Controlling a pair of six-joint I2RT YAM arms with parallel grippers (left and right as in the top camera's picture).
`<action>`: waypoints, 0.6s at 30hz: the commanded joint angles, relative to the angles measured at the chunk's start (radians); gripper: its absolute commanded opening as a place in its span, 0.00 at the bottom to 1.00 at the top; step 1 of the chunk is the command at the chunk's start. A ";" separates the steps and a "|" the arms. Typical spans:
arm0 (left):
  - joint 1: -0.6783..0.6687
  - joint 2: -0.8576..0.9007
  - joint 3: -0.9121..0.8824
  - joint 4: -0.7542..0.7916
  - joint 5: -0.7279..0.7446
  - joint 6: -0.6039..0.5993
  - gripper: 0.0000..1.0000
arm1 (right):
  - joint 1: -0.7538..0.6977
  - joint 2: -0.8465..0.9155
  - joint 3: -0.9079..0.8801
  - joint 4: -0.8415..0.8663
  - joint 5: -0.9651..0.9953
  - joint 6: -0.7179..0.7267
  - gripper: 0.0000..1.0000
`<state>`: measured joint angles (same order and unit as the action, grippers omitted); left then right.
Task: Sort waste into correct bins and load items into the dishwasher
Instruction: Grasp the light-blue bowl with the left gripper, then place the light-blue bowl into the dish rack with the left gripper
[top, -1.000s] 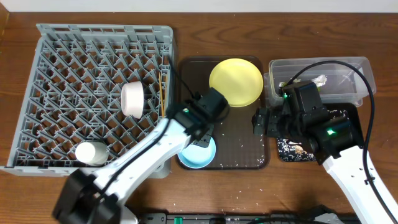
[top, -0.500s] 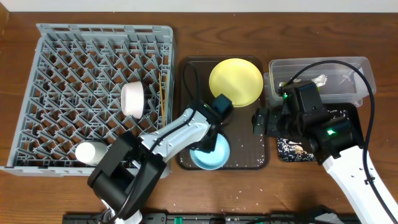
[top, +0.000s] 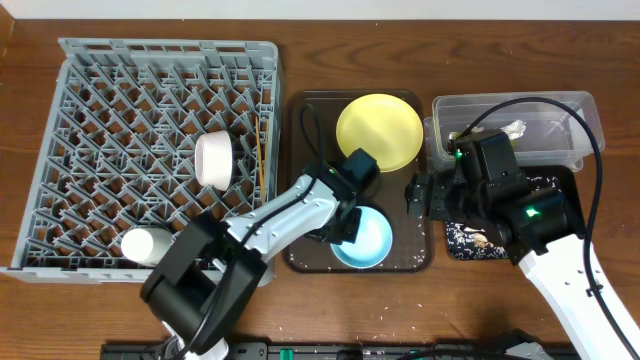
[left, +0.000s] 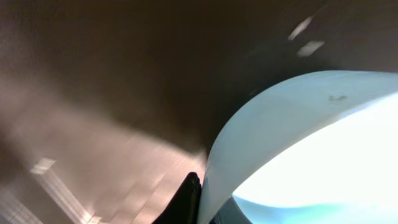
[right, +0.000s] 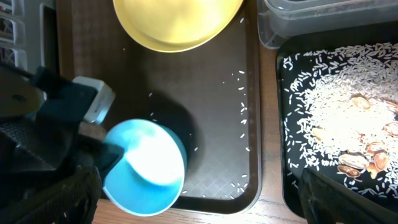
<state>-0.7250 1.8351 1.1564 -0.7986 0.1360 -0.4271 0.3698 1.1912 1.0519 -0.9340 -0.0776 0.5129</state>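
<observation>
While the left hand (top: 344, 224) pinches the rim of the blue bowl (top: 368, 240), rack loading is in hand.
Bowl tilted over the brown tray (top: 410, 258); the next move should carry it across to the grey rack (top: 100, 110).

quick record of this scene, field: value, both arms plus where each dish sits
left pincer: clamped on the rim of the light blue round bowl
bowl: tilted, over the dark brown rectangular serving tray
right pincer: beside the brown tray's right edge, nothing visibly held, opening unclear
round yellow plate: on the brown tray's far end
grey plastic lattice dish rack: holds small white bowl and two thin wooden chopsticks
shallow black rectangular tray: white rice grains, brownish food scraps
</observation>
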 joint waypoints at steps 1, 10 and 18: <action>0.064 -0.146 0.061 -0.092 -0.083 0.022 0.07 | -0.010 0.000 0.012 -0.002 0.010 0.006 0.99; 0.270 -0.524 0.101 -0.192 -0.515 0.083 0.08 | -0.010 0.000 0.012 0.001 0.010 0.006 0.99; 0.389 -0.552 0.100 -0.132 -1.216 0.094 0.07 | -0.010 0.000 0.012 0.005 0.010 0.006 0.99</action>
<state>-0.3725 1.2434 1.2507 -0.9585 -0.6964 -0.3523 0.3698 1.1908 1.0519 -0.9306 -0.0772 0.5129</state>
